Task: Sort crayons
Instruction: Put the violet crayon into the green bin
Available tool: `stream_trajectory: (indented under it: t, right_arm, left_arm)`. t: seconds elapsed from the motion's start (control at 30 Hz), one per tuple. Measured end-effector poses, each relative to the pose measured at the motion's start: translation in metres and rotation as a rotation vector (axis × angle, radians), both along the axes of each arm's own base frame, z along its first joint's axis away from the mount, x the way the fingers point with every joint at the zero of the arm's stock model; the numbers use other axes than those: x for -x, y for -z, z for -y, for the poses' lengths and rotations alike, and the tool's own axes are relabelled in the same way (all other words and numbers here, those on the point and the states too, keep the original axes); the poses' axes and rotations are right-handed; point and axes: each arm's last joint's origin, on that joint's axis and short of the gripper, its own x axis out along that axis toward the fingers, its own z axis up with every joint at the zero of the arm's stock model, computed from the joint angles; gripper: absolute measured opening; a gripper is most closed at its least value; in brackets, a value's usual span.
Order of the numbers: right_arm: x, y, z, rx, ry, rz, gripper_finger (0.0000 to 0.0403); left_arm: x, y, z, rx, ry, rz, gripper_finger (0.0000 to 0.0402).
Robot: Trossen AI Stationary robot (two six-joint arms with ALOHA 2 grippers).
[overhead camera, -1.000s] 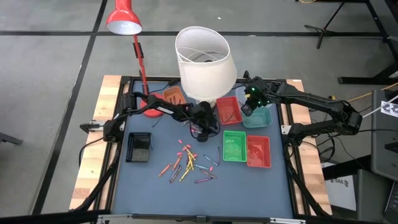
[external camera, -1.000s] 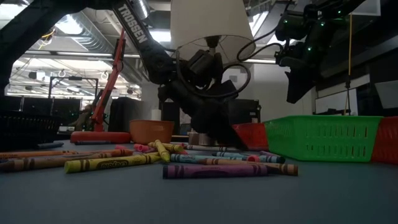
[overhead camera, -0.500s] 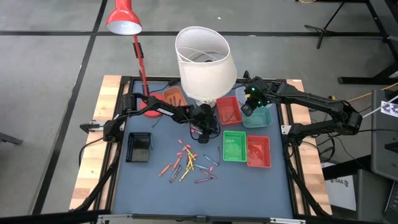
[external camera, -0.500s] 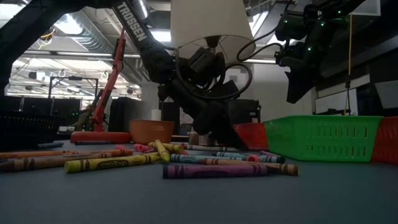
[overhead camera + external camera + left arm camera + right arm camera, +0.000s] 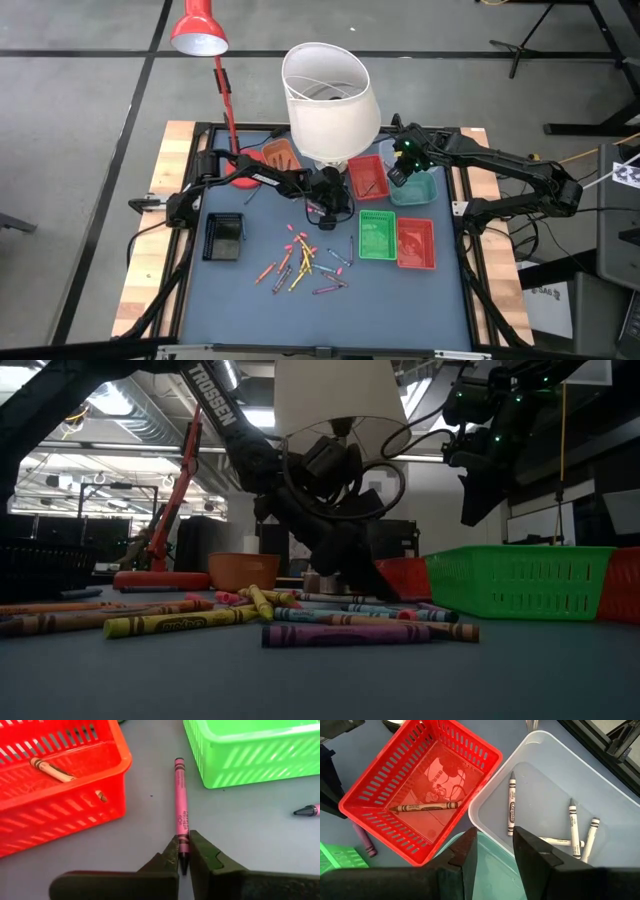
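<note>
Left wrist view: left gripper jaws pinch a pink crayon lying on the bench between red basket and green basket; right gripper jaws spread; most crayons remain unsorted.

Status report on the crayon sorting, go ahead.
Left gripper shut on pink crayon, on the table between red tray and green tray. Right gripper open above the trays, empty. Nothing in the way.

"trossen" on the left arm; "crayola" on a white crayon
</note>
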Motion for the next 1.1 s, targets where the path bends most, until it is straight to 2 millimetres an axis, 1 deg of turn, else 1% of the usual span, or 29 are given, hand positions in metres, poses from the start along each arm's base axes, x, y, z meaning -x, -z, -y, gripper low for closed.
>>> stream_trajectory:
  t: [0.13,0.3,0.47,0.63,0.77,1.0,1.1]
  right_arm:
    - [0.0,0.0,0.0,0.0,0.0,0.0,0.0124]
    - [0.001,0.0,0.0,-0.004,0.0,-0.007,0.0124]
    - [0.005,0.003,-0.003,-0.032,0.0,-0.054,0.0124]
    - [0.01,0.005,-0.006,-0.063,-0.001,-0.109,0.0124]
    - [0.011,0.005,-0.006,-0.07,-0.001,-0.12,0.0124]
    - [0.011,0.005,-0.006,-0.07,0.0,-0.12,0.0124]
    - [0.011,0.005,-0.006,-0.069,0.0,-0.119,0.0124]
  left_arm:
    - [0.001,-0.002,0.0,0.019,-0.019,-0.009,0.0003]
    - [0.004,-0.011,0.001,0.009,-0.032,-0.03,0.0002]
    - [0.006,-0.028,0.006,-0.003,-0.034,-0.016,0.0001]
    - [0.008,-0.045,0.015,-0.013,-0.024,-0.012,0.0001]
    - [0.012,-0.06,0.02,-0.04,-0.039,-0.018,0.0001]
    - [0.014,-0.077,0.029,-0.047,-0.054,0.019,0.0]
    - [0.012,-0.079,0.037,-0.041,-0.032,0.037,0.0]
